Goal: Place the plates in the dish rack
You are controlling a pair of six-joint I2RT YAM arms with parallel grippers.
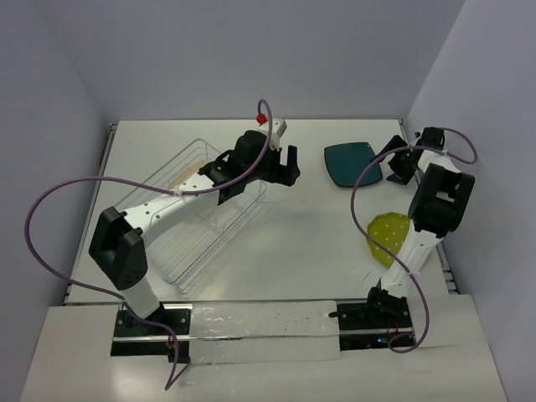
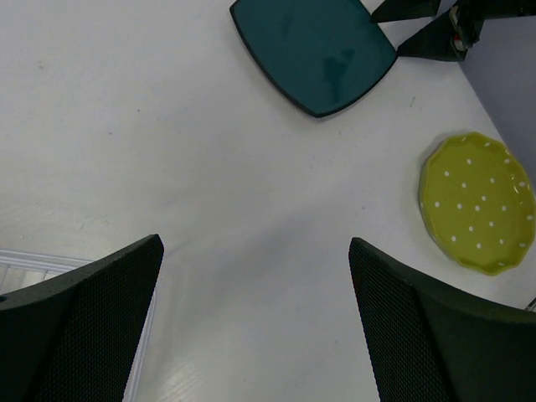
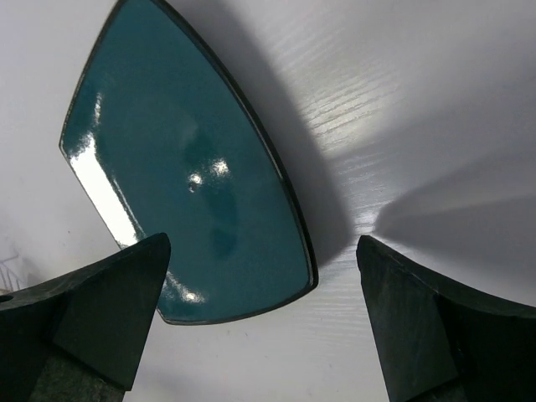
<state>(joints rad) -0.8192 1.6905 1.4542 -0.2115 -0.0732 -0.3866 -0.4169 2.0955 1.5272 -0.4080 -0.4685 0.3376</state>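
Plates are lying out on the table point(image 1: 293, 260), 2 of them in plain sight. The dark teal plate point(image 1: 353, 163) is resting flat well to the right of the dish rack point(image 1: 197, 218), level with the rack's far end. The yellow-green dotted plate point(image 1: 390, 237) is sitting further right of the rack and nearer the arm bases. A pale tan patch point(image 1: 186, 174) is showing inside the rack's far end, partly hidden by the left arm; whether it is the 3rd plate I cannot tell.

The right gripper point(image 1: 401, 163) is hovering just beside the teal plate's edge on the side away from the rack, its jaws standing wide apart and grasping nothing. The left gripper point(image 1: 283, 166) is hanging between the rack and the teal plate, likewise spread and empty.

Judging from this, the teal plate is being lined up for a pickup. Doing it well is probably going to mean sliding 1 finger under the raised rim and the other over the top, then tipping the plate upright before it reaches the rack, so it is dropping between 2 ribs rather than lying across them. The glaze is looking slick, so a firm, square pinch is worth taking.
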